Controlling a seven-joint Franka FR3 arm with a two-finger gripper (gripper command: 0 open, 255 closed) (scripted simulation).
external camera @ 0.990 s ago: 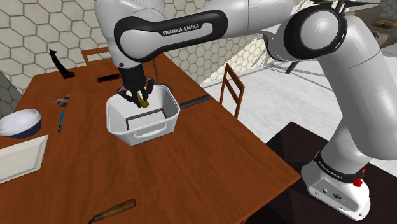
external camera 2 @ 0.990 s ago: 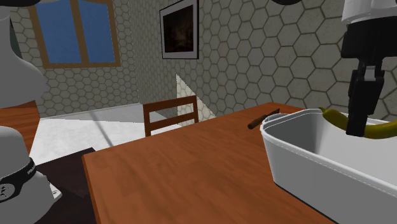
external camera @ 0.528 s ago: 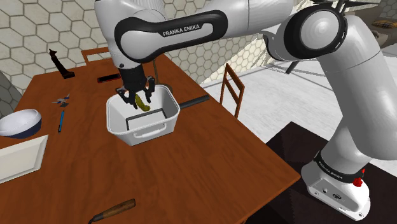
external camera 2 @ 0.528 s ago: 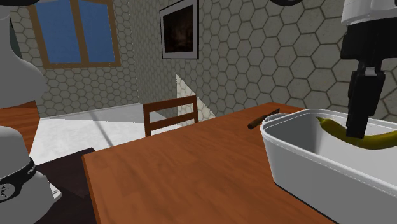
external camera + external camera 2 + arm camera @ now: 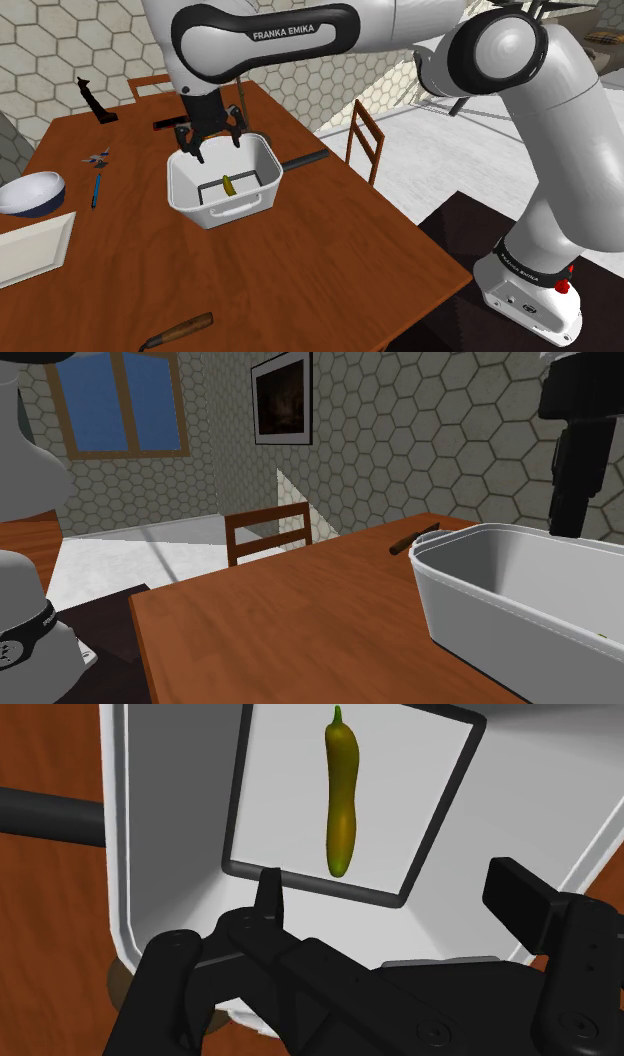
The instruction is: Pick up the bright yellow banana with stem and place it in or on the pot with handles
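Dropped moments ago, the slender yellow-green banana with green stem (image 5: 341,799) is lying flat inside the white rectangular pot (image 5: 186,196), centre-left in the shoulder view. The black two-finger gripper (image 5: 212,147) is hovering above, fingers apart.

Lighting is running bright and even. Window (image 5: 120,402) is glowing blue, a pale wedge is landing on the wall (image 5: 400,432) behind the chair (image 5: 268,530). Pot (image 5: 520,794) walls are shading grey; arm (image 5: 530,60) is catching soft highlights.

The yellow, green-stemmed banana (image 5: 341,799) is laid flat on the floor of the white rectangular pot (image 5: 197,212).
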